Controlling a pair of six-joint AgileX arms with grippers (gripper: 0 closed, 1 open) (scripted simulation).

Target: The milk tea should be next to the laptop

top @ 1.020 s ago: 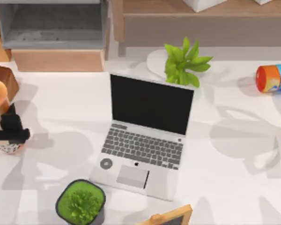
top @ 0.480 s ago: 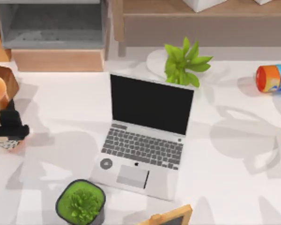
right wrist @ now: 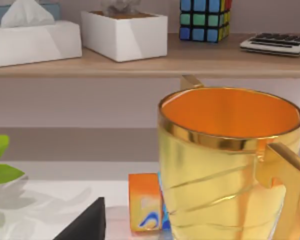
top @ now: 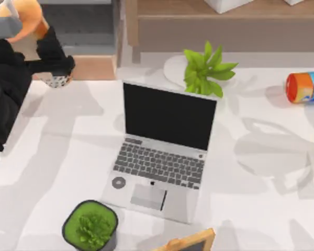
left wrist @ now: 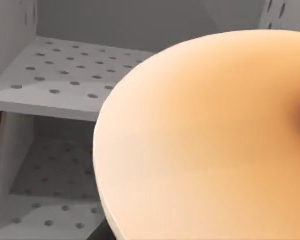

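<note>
The milk tea [top: 29, 21] hangs tilted above the desk's [top: 261, 209] far left corner, its lid towards ten o'clock, held in the jaws of the left gripper [top: 51, 65] near its pearl base. The laptop [top: 162, 151] lies towards four o'clock from it, well apart, so I judge the cup must travel that way and stand upright.

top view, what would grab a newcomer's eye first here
The open laptop sits mid-table with its black screen upright. At the far left, the left hand holds the milk tea lifted and tilted, its tan-orange lid toward the corner. An orange-and-blue can lies on its side at the right edge.
</note>
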